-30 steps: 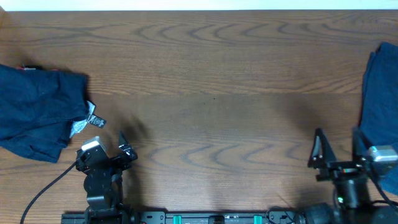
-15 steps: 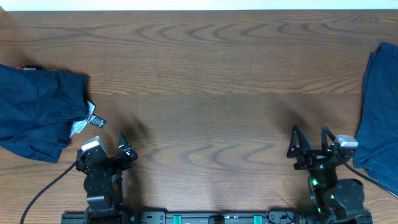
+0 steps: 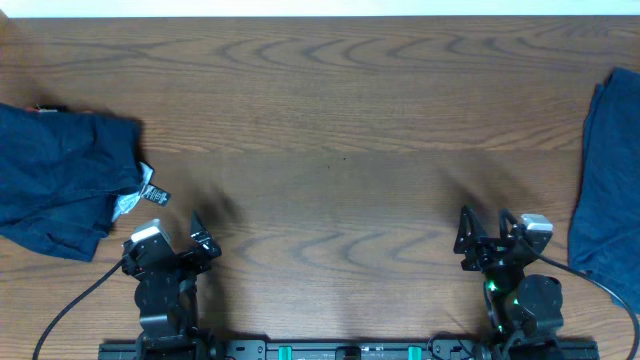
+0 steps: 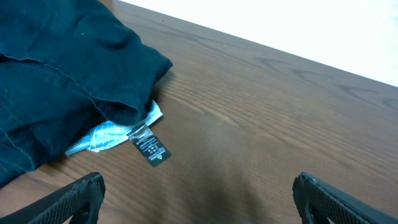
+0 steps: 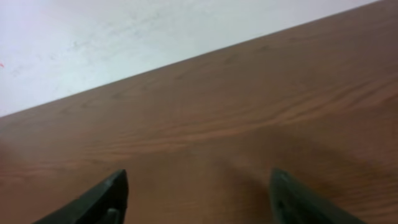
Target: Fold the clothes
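The table carries rumpled navy shorts at its left edge and a second blue garment at its right. The right pincer, parted and empty, has withdrawn from that garment. The left pincer stands wide beside the shorts' tag. Folding appears unstarted.

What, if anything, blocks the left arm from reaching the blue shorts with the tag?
Probably nothing, so likely yes: the shorts lie close ahead of the open left gripper, tag nearest, with only bare table between.
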Action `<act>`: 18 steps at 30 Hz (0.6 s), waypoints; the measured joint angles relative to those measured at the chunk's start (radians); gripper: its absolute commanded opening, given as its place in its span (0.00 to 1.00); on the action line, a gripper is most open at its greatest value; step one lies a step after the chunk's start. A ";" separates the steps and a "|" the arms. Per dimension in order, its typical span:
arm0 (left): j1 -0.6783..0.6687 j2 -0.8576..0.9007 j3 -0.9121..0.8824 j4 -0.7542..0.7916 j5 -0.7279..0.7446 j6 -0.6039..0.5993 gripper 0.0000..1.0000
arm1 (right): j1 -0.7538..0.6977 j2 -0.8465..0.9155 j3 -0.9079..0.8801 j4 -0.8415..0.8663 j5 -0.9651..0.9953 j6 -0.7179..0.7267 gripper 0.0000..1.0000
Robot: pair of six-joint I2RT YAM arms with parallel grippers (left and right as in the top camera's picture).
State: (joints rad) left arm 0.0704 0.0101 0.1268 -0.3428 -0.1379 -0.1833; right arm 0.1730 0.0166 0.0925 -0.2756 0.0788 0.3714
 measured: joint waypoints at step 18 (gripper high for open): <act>0.000 0.000 0.000 0.000 0.000 0.000 0.98 | 0.000 -0.002 -0.006 0.011 -0.003 -0.156 0.99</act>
State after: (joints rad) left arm 0.0704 0.0101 0.1268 -0.3428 -0.1379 -0.1833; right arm 0.1730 0.0151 0.0864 -0.2642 0.0757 0.2157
